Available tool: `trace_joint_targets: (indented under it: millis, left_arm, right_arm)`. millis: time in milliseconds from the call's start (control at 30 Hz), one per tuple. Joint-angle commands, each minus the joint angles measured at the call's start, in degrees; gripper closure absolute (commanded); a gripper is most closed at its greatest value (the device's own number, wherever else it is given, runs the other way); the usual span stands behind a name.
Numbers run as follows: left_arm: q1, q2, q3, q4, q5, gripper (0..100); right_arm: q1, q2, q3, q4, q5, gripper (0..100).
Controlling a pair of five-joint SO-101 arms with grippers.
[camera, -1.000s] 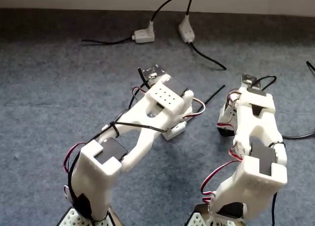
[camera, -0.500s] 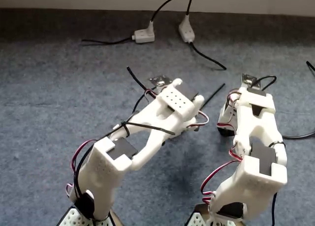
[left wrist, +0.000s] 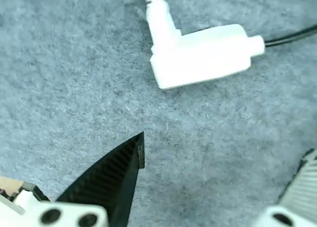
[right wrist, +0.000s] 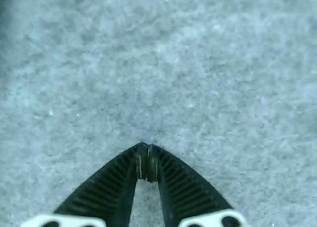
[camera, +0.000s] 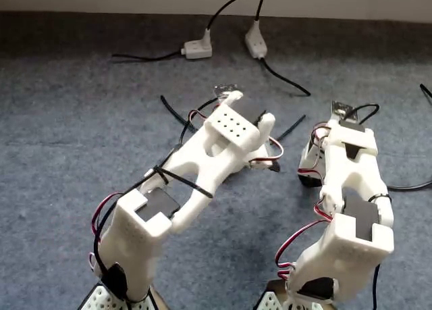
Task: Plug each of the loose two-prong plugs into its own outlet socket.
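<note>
Left gripper (left wrist: 223,153), jaws open and empty, has been shifted up-frame over the white plastic plug (left wrist: 198,56); grasping is judged next. Right gripper (right wrist: 147,162) is closed, empty.

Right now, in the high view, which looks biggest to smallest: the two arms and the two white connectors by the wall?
1. Left arm.
2. Right arm, slightly smaller; both are nearest the camera, which inflates them.
3. Left connector and right connector: alike, unranked.
</note>
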Motion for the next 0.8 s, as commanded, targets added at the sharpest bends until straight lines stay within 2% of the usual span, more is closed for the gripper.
trace_joint_targets:
  millis: [0,167,333,500,600,700,767]
  left_arm:
    - [-3.74,-8.92,-1.8,0.7,-12.31,55]
    - [-8.84,-13.14,-2.15,0.44,-32.62,55]
    - [-9.1,-14.73,-2.24,-0.7,-58.46,55]
    - [-8.22,-11.91,-2.15,-1.14,-70.77,55]
    - [-8.4,-8.31,-2.24,-1.76,-82.02,55]
    - [-9.54,-4.79,-2.24,-5.54,-92.75,55]
    - [-9.71,-2.24,-2.24,-9.58,-97.23,55]
  right_arm:
    - [-0.22,-0.04,0.04,-1.01,-0.18,98.9]
    - [-0.22,-0.04,0.04,-1.01,-0.18,98.9]
    - [-0.22,-0.04,0.04,-1.01,-0.18,98.9]
    - [-0.22,-0.04,0.04,-1.01,-0.18,98.9]
    - [-0.22,-0.04,0.04,-1.01,-0.18,98.9]
    - [-0.22,-0.04,0.13,-1.01,-0.18,98.9]
    - [-0.22,-0.04,0.13,-1.01,-0.18,98.9]
